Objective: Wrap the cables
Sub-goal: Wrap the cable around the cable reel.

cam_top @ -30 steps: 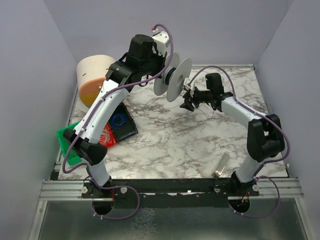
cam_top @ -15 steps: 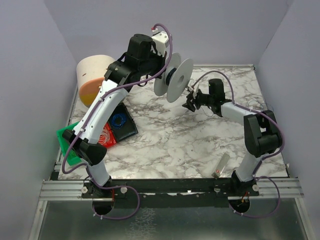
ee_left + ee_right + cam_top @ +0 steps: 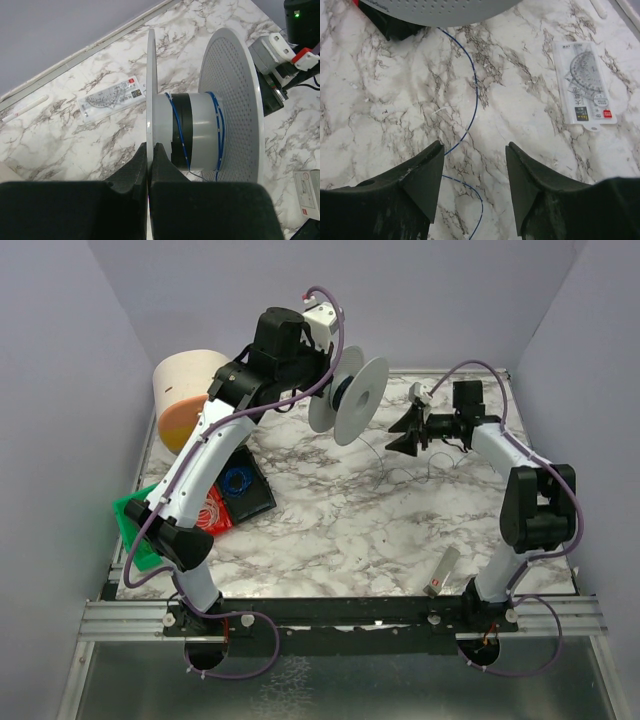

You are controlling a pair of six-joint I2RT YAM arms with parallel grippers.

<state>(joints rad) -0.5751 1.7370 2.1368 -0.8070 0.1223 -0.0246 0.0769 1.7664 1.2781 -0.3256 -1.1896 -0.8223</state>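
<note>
My left gripper [image 3: 322,370] is raised over the far middle of the table and shut on one flange [image 3: 149,95] of a white spool [image 3: 350,396]. The cable is a very thin blue wire. A few turns of it lie round the spool's hub [image 3: 176,131]. It hangs from the spool and lies in loose loops on the marble [image 3: 398,478]. My right gripper [image 3: 406,431] is open and empty, just right of the spool. In the right wrist view the wire [image 3: 476,95] curves across the table between and under the open fingers [image 3: 425,172] of the gripper [image 3: 475,152].
A cream roll with an orange end [image 3: 188,397] stands far left. A green tray [image 3: 138,532], a black box with a blue coil [image 3: 240,483] and a red coil [image 3: 212,512] sit at the left. A clear protractor [image 3: 585,85] lies behind the spool. A small flat box lies front right.
My right gripper has moved right and farther back, away from the spool, and its wrist has turned. The wire now lies loose on the table below it. The left arm and spool have stayed still.
</note>
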